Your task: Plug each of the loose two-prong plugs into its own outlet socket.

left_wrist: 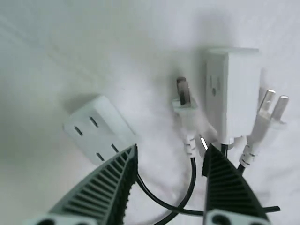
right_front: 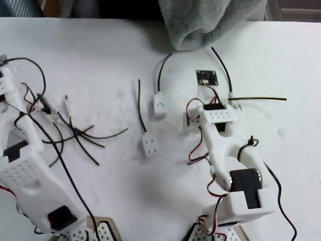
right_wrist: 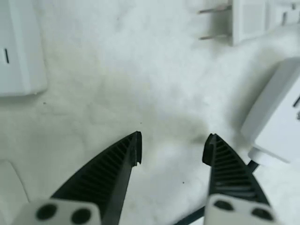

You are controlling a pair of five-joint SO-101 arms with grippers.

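- Nearest you, seen from above, the left arm [right_front: 25, 170] sits at 8 o'clock on the counter [right_front: 100, 60] and the right arm [right_front: 225, 150] at 5 o'clock. A tangle of black cables [right_front: 75, 133] lies just beside the left one.
- The left arm's fingers [left_wrist: 117, 183] stand open and empty. Just ahead of them lie a first plug [left_wrist: 183, 101] and, beside it, a tall socket block [left_wrist: 232, 93]. An angled socket block [left_wrist: 96, 129] and a second plug [left_wrist: 269, 110] flank them.
- The right arm's fingers [right_wrist: 112, 173] are spread too, holding nothing, over bare counter. A flat-pronged plug [right_wrist: 248, 18] lies beyond them, apart.
- Mid-counter, from the right arm's wrist, the near socket [right_front: 150, 143] is at 8 o'clock and the far socket [right_front: 159, 104] at 10, both unplugged.
- At 1 o'clock of that wrist lies a loose plug [right_front: 233, 94], its cable running toward 3 o'clock.
- Expect each plug to be light, hard and slick, with thin prongs that could bend and a stiff cable that may swing it. Pinch the moulded body behind the prongs, never the prongs or the cable. The sockets look equally light and will likely slide, so brace one with the other arm.
- Farthest, at 12 o'clock, sits a small dark board [right_front: 206, 77], then a grey cloth [right_front: 210, 22] at the counter's edge.
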